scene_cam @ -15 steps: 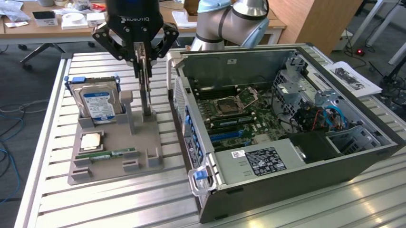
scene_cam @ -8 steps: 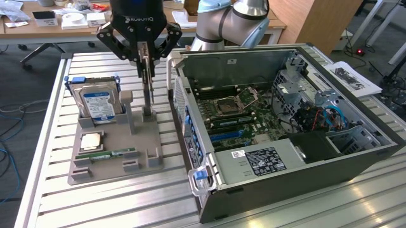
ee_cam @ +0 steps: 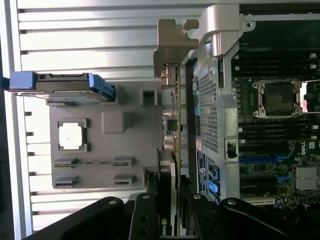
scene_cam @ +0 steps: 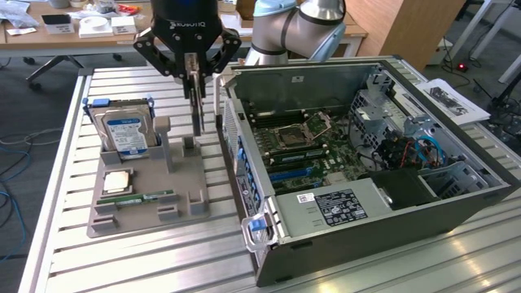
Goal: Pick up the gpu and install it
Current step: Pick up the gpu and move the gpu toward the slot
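Black robot gripper point(scene_cam: 193, 74) clenched on flat green circuit-board gpu point(scene_cam: 197, 113), held upright and edge-on over grey plastic parts tray point(scene_cam: 183, 178). In the exterior view, open grey computer case point(scene_cam: 391, 235) sits at the gpu's 3 o'clock.

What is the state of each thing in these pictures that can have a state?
end effector: shut on the gpu.
gpu: held upright, edge-on, over the tray.
hard drive: standing upright in the tray.
memory stick: standing on its long edge in the tray.
computer case: side open, motherboard exposed.
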Robot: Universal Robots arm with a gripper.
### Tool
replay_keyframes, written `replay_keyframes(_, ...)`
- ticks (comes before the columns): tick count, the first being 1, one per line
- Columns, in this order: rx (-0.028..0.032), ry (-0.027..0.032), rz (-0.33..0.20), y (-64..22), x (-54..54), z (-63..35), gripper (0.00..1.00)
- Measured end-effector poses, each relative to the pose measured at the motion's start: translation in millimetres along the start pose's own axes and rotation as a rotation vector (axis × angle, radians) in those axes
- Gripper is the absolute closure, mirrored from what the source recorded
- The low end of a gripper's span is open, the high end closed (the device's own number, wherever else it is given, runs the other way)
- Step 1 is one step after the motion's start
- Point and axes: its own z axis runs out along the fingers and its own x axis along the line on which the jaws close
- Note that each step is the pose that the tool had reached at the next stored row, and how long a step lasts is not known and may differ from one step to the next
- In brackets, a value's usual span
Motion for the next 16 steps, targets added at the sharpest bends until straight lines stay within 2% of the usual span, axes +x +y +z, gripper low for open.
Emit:
replay_keyframes(4, -0.0013, 0.0, 0.0, 0.8, -6.4, 0.2, 0.73)
replay_keyframes(16, -0.0067, 0.0003, 0.0, 4.2, -35.3, 1.1, 0.73)
